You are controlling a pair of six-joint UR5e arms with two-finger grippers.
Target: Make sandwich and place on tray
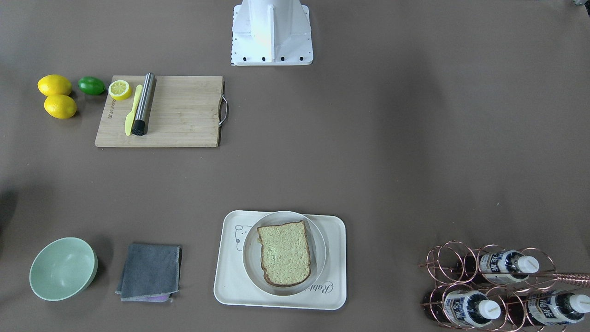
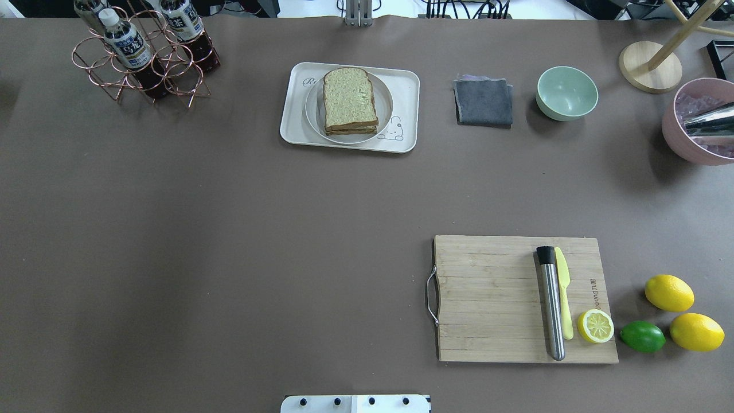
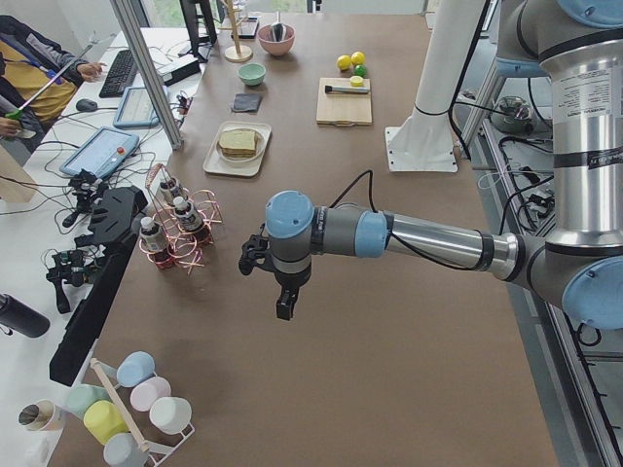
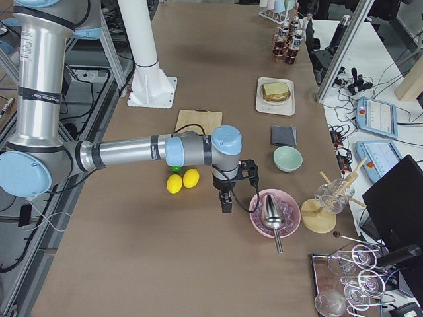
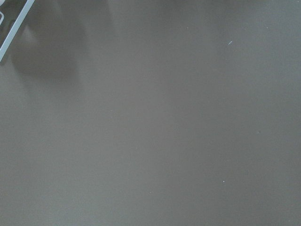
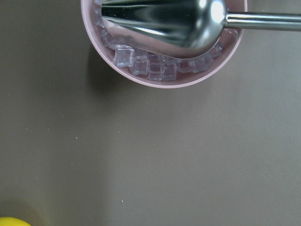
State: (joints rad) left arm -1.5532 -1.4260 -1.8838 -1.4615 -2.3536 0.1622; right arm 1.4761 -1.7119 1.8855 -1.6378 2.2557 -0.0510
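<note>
Tan bread sandwich with dark crust sits on a round white plate inside the cream rectangular tray, on the brown paper-covered table. Your left gripper and right gripper hang over that surface, well apart from the tray; whether either is clenched, you cannot tell. A white desk with tablets lines one side.

Overhead exterior: high behind robot base, facing forward-down; tray far. Front-facing: opposite side, steep; tray near. Side views: oblique from table ends, tray distant. Wrist cameras: close, straight down, apart from tray. Exterior four share tray.
</note>
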